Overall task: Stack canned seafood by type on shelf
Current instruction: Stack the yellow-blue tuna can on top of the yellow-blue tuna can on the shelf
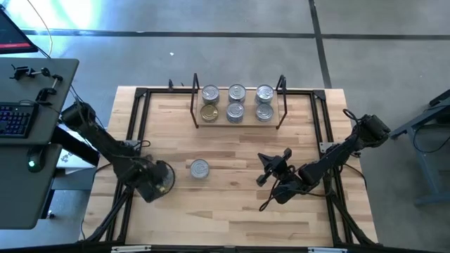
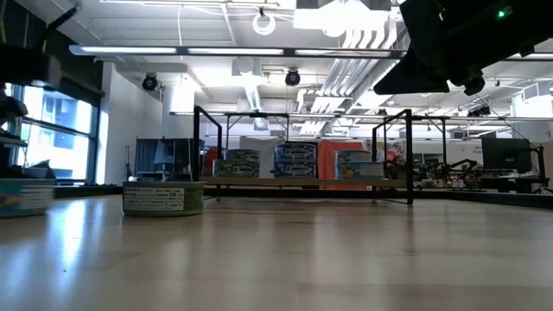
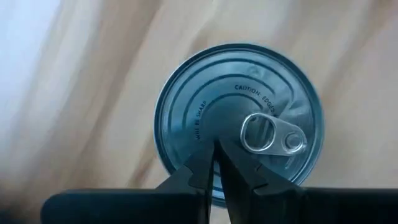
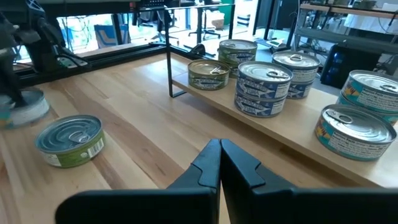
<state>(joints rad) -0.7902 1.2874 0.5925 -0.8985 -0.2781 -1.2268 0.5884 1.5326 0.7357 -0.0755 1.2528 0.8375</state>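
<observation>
One silver tin (image 3: 239,118) is lying directly under the left gripper (image 3: 217,163), whose fingers are pressing together; right gripper (image 4: 219,163) is likewise closed.

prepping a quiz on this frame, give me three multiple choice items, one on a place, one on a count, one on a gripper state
1. Where does the tin outside the shelf and clear of both grippers sit?
A. on the bare table between the two arms
B. on top of a shelf stack
C. on the floor

2. How many tin tops show on the shelf from above?
A. three
B. six
C. nine

3. How do the right gripper fingers stand?
A. spread wide around a tin
B. closed together, holding nothing
C. clamped on the shelf's wire frame

Answers:
1. A: the high view shows it on the wood in front of the shelf, with the left gripper to one side and the right gripper to the other.
2. B: the high view shows two rows of three.
3. B: the right wrist view shows the fingers meeting, with only bare table beneath them.
</observation>
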